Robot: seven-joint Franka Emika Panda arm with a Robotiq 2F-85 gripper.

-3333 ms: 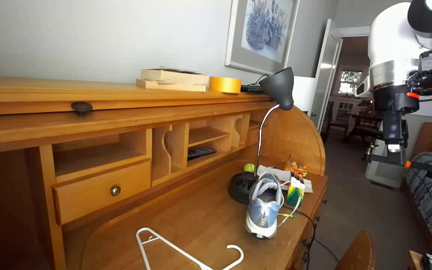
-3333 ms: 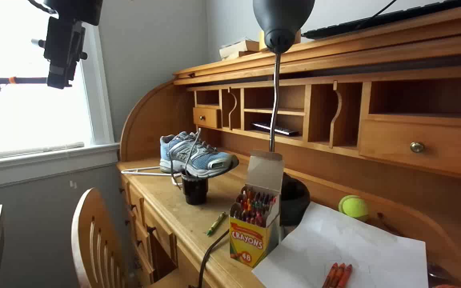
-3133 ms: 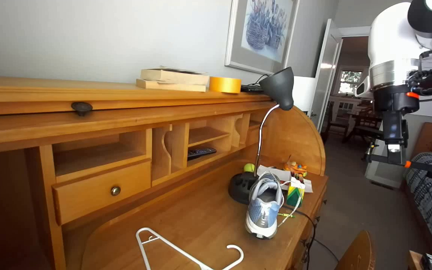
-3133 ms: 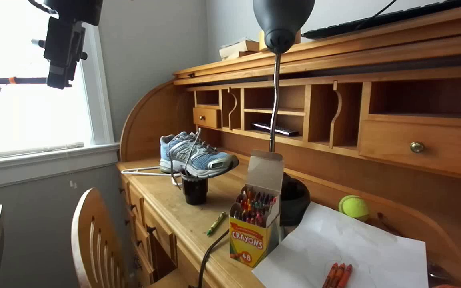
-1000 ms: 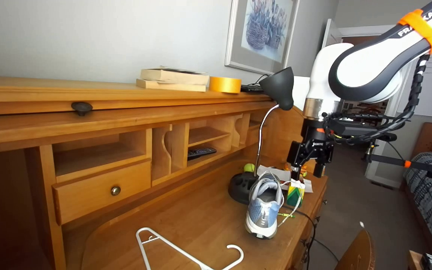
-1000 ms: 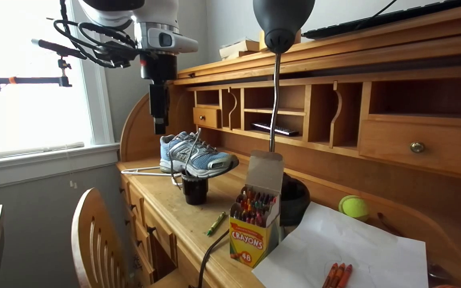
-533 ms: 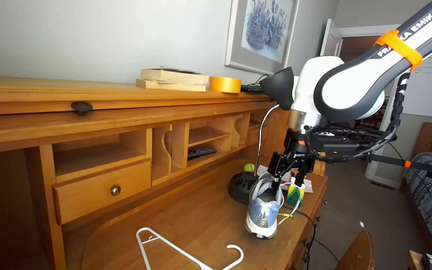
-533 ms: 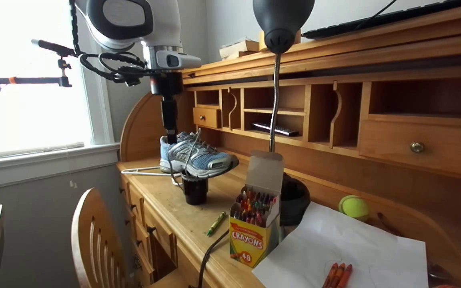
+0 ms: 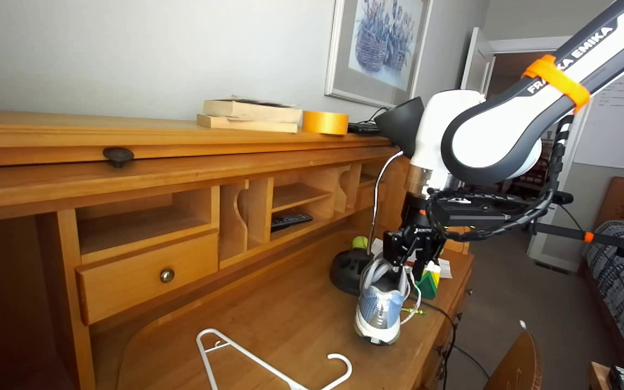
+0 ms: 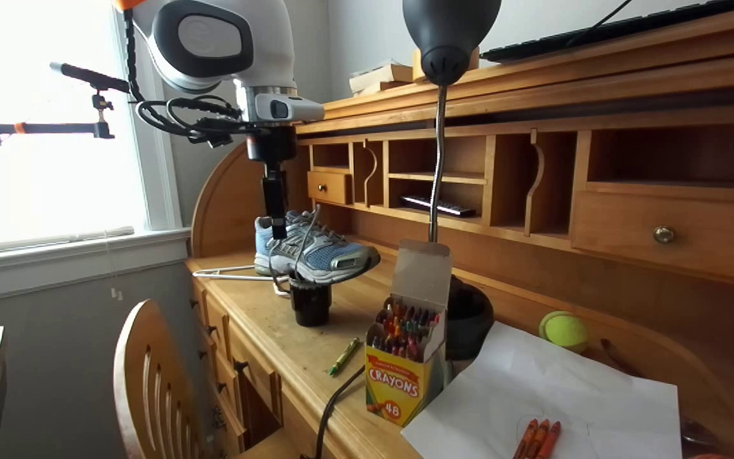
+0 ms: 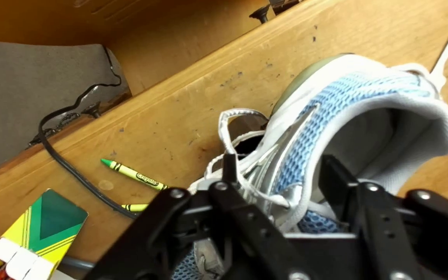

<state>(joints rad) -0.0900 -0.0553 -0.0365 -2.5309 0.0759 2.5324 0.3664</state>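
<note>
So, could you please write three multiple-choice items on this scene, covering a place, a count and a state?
1. Where is the black gripper relative to the blue-and-silver mesh shoe?
A) under its sole
B) at its toe
C) astride its side wall

2. How many orange-red crayons show on the white paper sheet?
A) three
B) one
C) six

3. How is the lid of the yellow-green cardboard crayon box?
A) shut
B) raised
C) torn off

1 C: the wall runs between its fingers.
2 A: three lie side by side.
3 B: it stands up above the box.
</note>
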